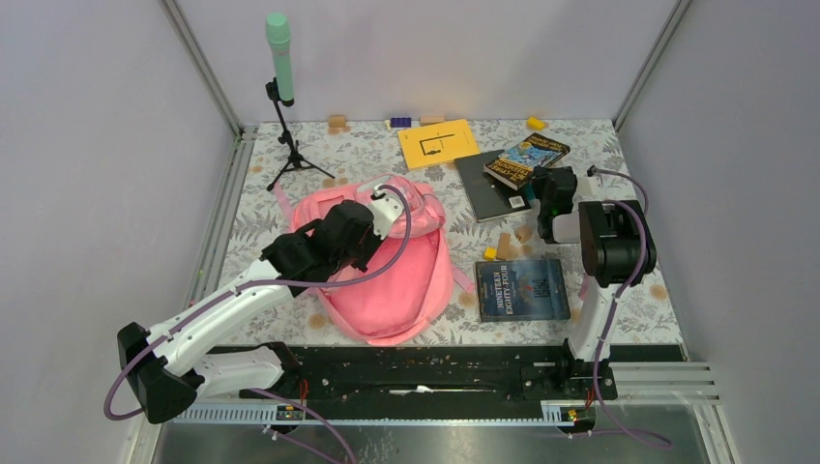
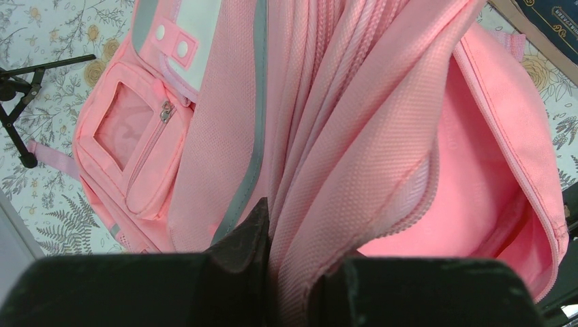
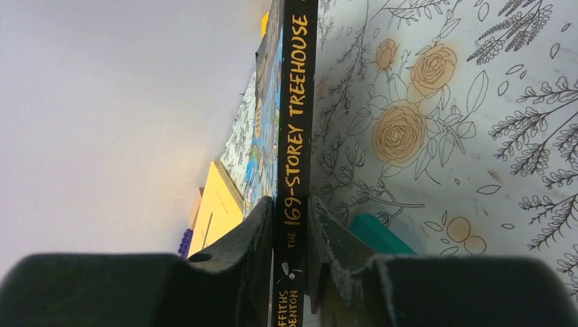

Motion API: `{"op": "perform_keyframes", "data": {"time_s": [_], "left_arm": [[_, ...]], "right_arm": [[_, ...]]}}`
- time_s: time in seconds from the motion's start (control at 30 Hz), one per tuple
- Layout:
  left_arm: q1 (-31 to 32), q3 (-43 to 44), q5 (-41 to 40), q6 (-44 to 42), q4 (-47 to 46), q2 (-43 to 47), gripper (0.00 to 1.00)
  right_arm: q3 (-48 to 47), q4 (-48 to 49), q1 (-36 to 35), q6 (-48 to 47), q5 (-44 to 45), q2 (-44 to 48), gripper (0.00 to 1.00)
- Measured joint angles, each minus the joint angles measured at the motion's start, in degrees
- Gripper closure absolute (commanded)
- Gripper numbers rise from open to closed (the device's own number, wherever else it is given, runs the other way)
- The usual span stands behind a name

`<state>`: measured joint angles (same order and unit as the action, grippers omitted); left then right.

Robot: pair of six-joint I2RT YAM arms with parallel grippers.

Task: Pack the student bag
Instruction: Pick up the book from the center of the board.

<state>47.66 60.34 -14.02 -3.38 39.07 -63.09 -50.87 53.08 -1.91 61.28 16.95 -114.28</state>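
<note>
Our right claw [image 3: 292, 211] pinches the treehouse book [image 3: 297, 102] by its spine, one finger on the cover side and one underneath, close to one end of the spine. Our left claw [image 2: 300, 245] is clamped on a fold of pink fabric at the mouth of the student bag [image 2: 382, 136], holding it up so the main compartment gapes. The bag lies on the counter [image 1: 290, 159] in front of our left arm. The treehouse book sits to the right of the bag and farther back, resting across a dark notebook [image 1: 483, 188].

We judge the book grip to be the weak point. Held so near one end, the book could swing down or fan open on the lift, and loose pages would catch on the bag's zip edge. The finger under the book may also drag the dark notebook along, since the two touch.

At the bag, we hold only a thin pinch of soft cloth. If it slides out, the mouth falls shut and the book lands on top of the bag instead of inside. The Nineteen Eighty-Four book [image 1: 522, 288], just right of the bag, lies under the likely path, so a low carry could knock it. Our two arms would also meet over the bag's opening, so a careless approach risks a bump
</note>
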Motion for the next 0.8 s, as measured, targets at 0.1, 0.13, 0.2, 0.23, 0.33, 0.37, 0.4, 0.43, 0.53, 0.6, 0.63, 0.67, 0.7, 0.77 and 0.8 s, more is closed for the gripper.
{"op": "perform_keyframes", "data": {"time_s": [0.1, 0.13, 0.2, 0.23, 0.33, 0.37, 0.4, 0.43, 0.53, 0.6, 0.63, 0.67, 0.7, 0.77, 0.8], "left_arm": [[0.0, 0.0, 0.0, 0.0, 0.0, 0.0, 1.0], [0.0, 0.0, 0.0, 0.0, 0.0, 0.0, 1.0], [0.0, 0.0, 0.0, 0.0, 0.0, 0.0, 1.0], [0.0, 0.0, 0.0, 0.0, 0.0, 0.0, 1.0], [0.0, 0.0, -0.02, 0.0, 0.0, 0.0, 1.0], [0.0, 0.0, -0.02, 0.0, 0.0, 0.0, 1.0], [0.0, 0.0, 0.0, 0.02, 0.0, 0.0, 1.0], [0.0, 0.0, -0.02, 0.0, 0.0, 0.0, 1.0], [0.0, 0.0, -0.02, 0.0, 0.0, 0.0, 1.0], [0.0, 0.0, -0.04, 0.02, 0.0, 0.0, 1.0], [0.0, 0.0, -0.04, 0.02, 0.0, 0.0, 1.0], [0.0, 0.0, -0.07, 0.02, 0.0, 0.0, 1.0], [0.0, 0.0, -0.09, 0.0, 0.0, 0.0, 1.0], [-0.07, 0.0, -0.11, 0.02, -0.02, 0.0, 1.0], [-0.11, 0.0, -0.09, 0.02, 0.0, 0.0, 1.0]], "right_arm": [[1.09, 0.46, 0.02, -0.22, -0.76, 0.98, 1.0], [1.92, -0.11, 0.04, -0.17, -1.31, 1.92, 1.0], [3.76, -1.7, 0.02, -0.17, -2.62, 4.68, 1.0], [4.55, -2.36, 0.02, -0.17, -2.99, 6.08, 1.0], [7.54, -6.05, -0.17, -0.72, -4.39, 12.46, 1.0], [8.28, -7.85, -0.24, -1.46, -4.68, 14.88, 1.0], [8.63, -9.68, -0.35, -2.32, -4.74, 16.96, 1.0], [8.7, -11.87, -0.42, -3.61, -5.09, 19.1, 1.0], [8.35, -18.12, -0.52, -7.96, -6.62, 24.52, 1.0], [7.45, -22.64, -0.57, -11.23, -8.04, 27.19, 1.0], [6.97, -24.68, -0.59, -12.76, -8.66, 28.26, 1.0], [6.67, -26.69, -0.61, -14.43, -9.57, 29.42, 1.0], [6.49, -28.76, -0.63, -16.11, -10.25, 30.64, 1.0], [6.05, -32.89, -0.66, -19.23, -11.8, 32.72, 1.0], [5.88, -35.17, -0.66, -20.9, -12.68, 33.86, 1.0]]}}
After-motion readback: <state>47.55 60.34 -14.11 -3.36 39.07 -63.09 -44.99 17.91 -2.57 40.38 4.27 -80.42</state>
